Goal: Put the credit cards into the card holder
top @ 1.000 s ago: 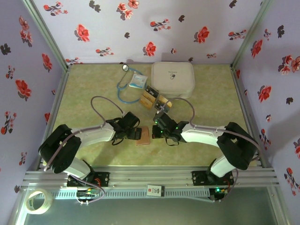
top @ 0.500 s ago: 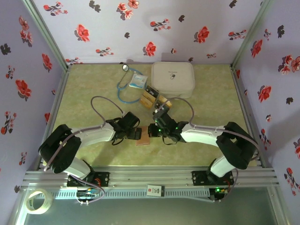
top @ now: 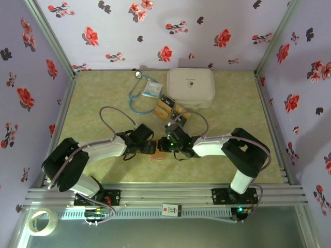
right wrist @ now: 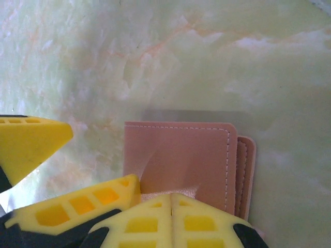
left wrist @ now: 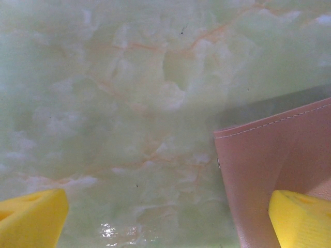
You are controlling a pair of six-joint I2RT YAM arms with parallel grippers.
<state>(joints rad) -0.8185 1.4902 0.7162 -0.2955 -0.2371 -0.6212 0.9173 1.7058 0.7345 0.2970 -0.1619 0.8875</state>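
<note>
The pinkish-brown card holder [top: 158, 154] lies folded flat on the green table between my two grippers. My right gripper [top: 163, 144] is shut, and its yellow fingertips [right wrist: 207, 212] press on the near edge of the card holder's [right wrist: 181, 155] cover, denting the leather. My left gripper [top: 150, 147] stands open wide: one finger [left wrist: 302, 219] is over the card holder's [left wrist: 279, 155] edge, the other [left wrist: 31, 219] is over bare table. The credit cards [top: 166, 109], black and gold, lie in a loose pile farther back, apart from both grippers.
A large white rounded case [top: 190, 87] stands behind the cards. A blue stethoscope [top: 137, 98] and a white-blue packet [top: 151, 90] lie to its left. Floral walls close in the table on three sides. A roll of tape [top: 42, 221] sits outside the front rail.
My right arm has folded and swung left, bringing its shut gripper from beside the card holder onto its edge. The left arm and the card holder have stayed put.
</note>
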